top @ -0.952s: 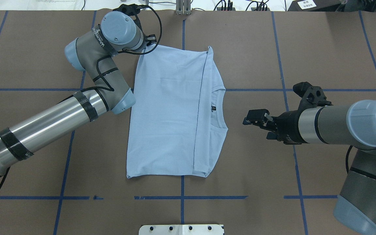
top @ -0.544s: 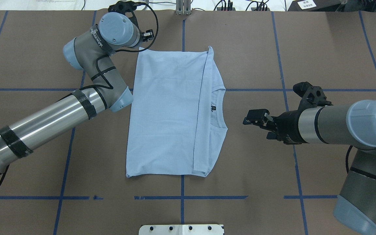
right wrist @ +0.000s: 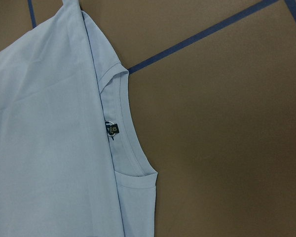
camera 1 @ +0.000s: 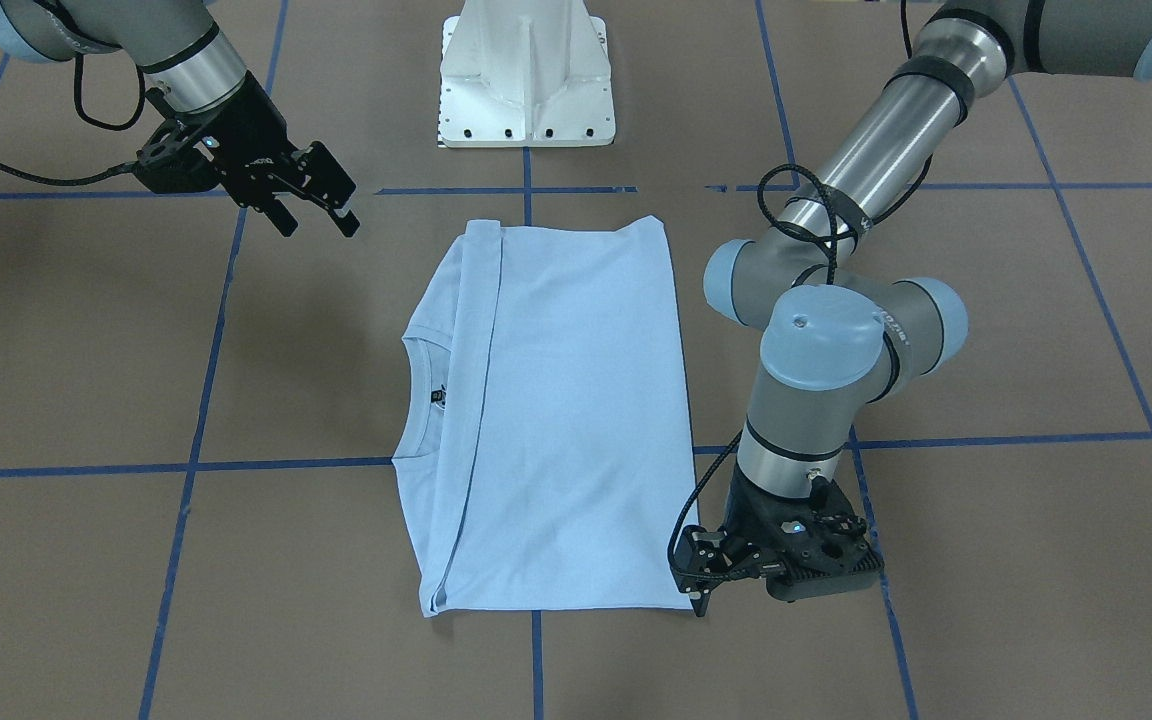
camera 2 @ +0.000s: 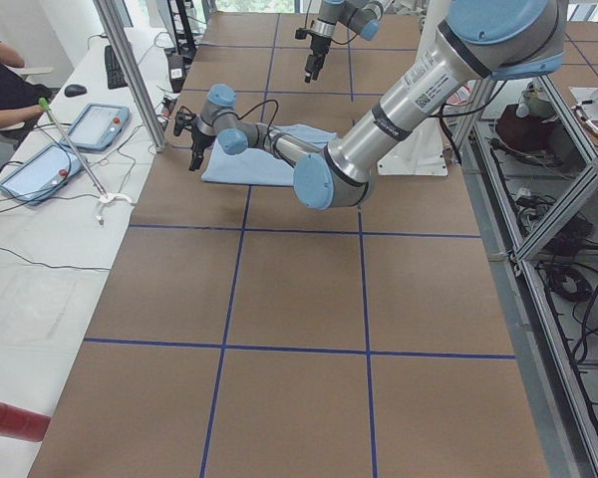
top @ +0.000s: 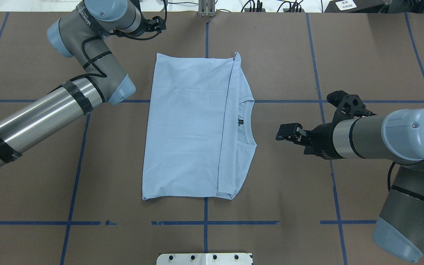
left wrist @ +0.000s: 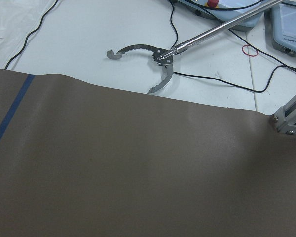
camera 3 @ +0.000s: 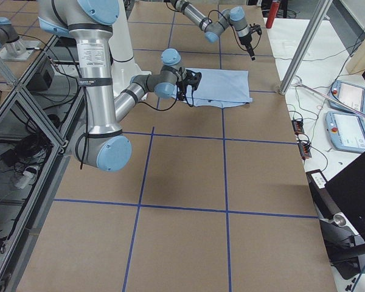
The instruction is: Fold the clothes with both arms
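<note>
The left grey metal arm with light blue joint caps (camera 1: pixel 816 345) bends its wrist straight down, and the left black two-finger gripper (camera 1: pixel 696 585) hangs low, jaws parted and empty. The right grey metal arm (top: pixel 363 138) lies level, and the right black two-finger gripper (top: pixel 287 132) points mostly down, jaws spread and empty.

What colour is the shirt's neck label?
The neck label is black, clearest in the right wrist-mounted view.

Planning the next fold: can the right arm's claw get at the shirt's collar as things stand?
Probably yes: the right claw hovers open beside the collar, with only bare table between them.
</note>
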Motion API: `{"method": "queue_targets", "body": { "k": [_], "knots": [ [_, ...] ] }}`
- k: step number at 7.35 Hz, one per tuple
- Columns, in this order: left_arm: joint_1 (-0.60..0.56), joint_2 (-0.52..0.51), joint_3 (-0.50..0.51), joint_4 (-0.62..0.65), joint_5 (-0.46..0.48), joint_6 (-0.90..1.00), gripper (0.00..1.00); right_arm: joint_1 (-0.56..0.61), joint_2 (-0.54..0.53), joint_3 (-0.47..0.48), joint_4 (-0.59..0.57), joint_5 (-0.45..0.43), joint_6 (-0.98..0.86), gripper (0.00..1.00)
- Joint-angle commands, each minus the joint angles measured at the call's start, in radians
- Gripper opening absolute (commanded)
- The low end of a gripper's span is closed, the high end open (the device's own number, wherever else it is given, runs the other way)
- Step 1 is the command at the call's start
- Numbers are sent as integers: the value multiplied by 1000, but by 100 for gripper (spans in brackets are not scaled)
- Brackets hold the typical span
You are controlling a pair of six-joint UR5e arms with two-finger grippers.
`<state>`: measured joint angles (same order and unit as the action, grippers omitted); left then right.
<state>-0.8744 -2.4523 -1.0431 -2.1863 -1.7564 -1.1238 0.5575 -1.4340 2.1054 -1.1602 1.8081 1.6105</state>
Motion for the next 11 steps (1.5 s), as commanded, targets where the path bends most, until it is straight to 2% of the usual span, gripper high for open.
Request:
{"method": "queue_targets", "body": {
  "k": [1, 2, 3, 4, 5, 6, 7, 9, 11],
  "knots": [
    [-9, 100, -140, 52, -40, 92, 100, -11, 193, -27, -314, -4, -108, 100],
    [-9, 140, -241, 124, -41, 128, 100, -25, 314, -88, -435, -12, -157, 100],
    [-9, 194, -333, 150, -41, 143, 100, -43, 366, -150, -453, -26, -187, 100],
    [-8, 252, -415, 151, -72, 150, 100, -89, 395, -197, -454, -83, -284, 100],
    [-8, 286, -463, 149, -140, 150, 100, -141, 402, -208, -454, -142, -323, 100],
    [-8, 291, -471, 148, -146, 148, 100, -172, 429, -237, -455, -156, -348, 100],
    [-6, 299, -469, 146, -149, 150, 100, -223, 479, -289, -457, -206, -357, 100],
    [-5, 300, -465, 140, -149, 148, 100, -261, 513, -359, -466, -227, -357, 100],
    [-3, 299, -466, 138, -149, 145, 100, -278, 562, -421, -556, -225, -365, 100]
  ]
}}
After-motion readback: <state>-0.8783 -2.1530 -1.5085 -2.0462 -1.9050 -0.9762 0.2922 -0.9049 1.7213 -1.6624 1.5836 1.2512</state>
